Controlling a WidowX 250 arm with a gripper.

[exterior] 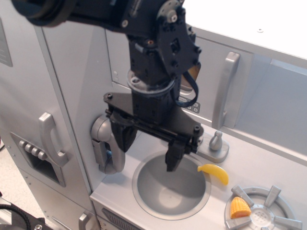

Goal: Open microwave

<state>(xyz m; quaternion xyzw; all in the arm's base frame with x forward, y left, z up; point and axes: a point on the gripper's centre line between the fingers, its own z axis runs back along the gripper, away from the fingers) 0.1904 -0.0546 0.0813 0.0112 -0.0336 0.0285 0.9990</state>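
The microwave (211,62) is the grey cabinet compartment behind the sink, with its flat door closed. Its long vertical silver handle (224,88) stands on the door's right side, and a row of small buttons (193,108) shows at the door's bottom edge. Most of the door and its window is hidden behind my black arm. My gripper (147,150) hangs open and empty above the sink (171,188), pointing down, left of and below the handle. One finger (123,135) is at the left, the other (173,157) at the right.
A grey toy phone handset (106,146) curves beside the left finger. A small knob (217,142) stands behind the sink. A yellow banana (214,173) lies at the sink's right rim. An orange corn piece (239,207) sits on the burner (264,211). The tall fridge door with handle (52,139) is at left.
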